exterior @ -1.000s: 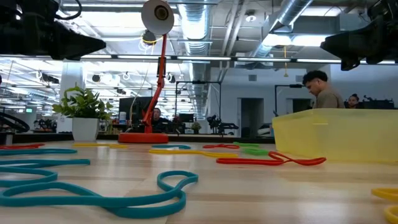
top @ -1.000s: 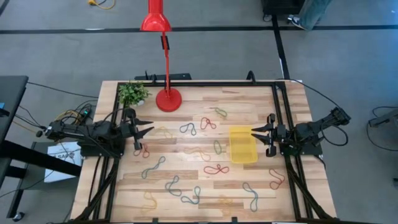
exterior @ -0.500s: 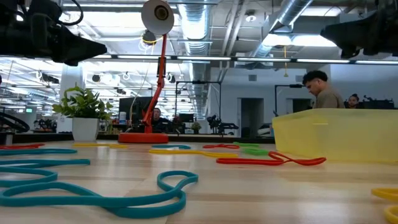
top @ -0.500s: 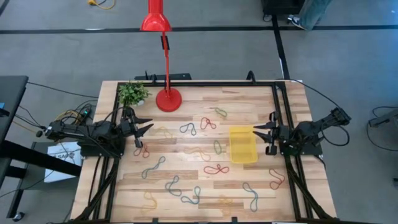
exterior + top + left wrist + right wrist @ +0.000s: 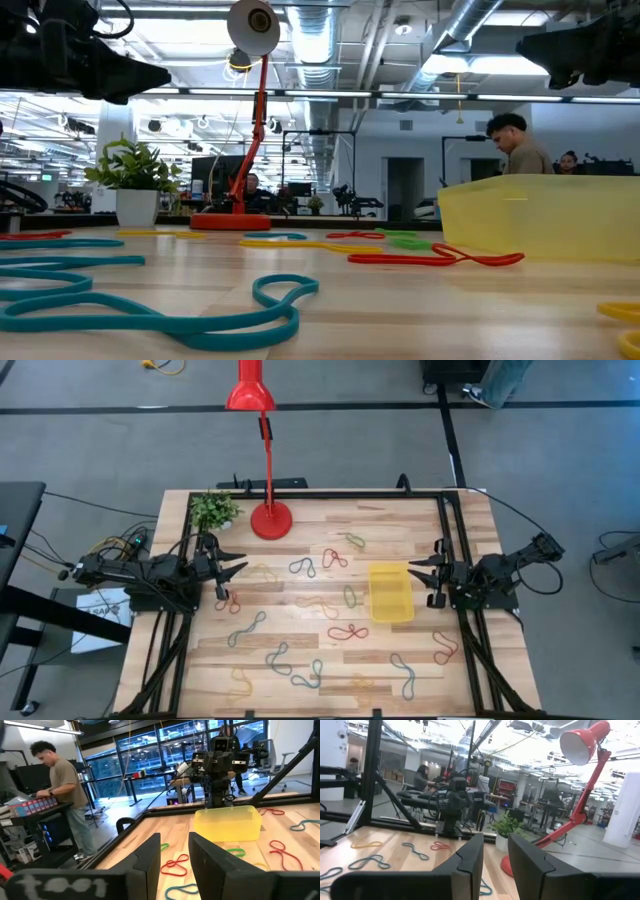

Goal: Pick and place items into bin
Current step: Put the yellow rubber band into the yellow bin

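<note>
Several thin loops in red, blue, green, yellow and orange lie flat and scattered over the wooden table, among them a red figure-eight (image 5: 348,632), a blue one (image 5: 303,567) and a teal one (image 5: 150,318). The yellow translucent bin (image 5: 391,592) (image 5: 540,215) (image 5: 227,822) rests on its bottom right of the table's centre. My left gripper (image 5: 238,567) (image 5: 175,855) hovers open at the table's left edge, above a red loop (image 5: 228,601). My right gripper (image 5: 412,577) (image 5: 495,855) hovers open just right of the bin. Neither holds anything.
A red lamp stands with its round base (image 5: 271,520) near the far edge, and a small potted plant (image 5: 213,510) sits at the far left corner. Black frame rails (image 5: 445,540) run along the table's sides. A person (image 5: 520,145) stands in the room behind.
My right gripper has risen a little. The loops and the bin have stayed where they were.
</note>
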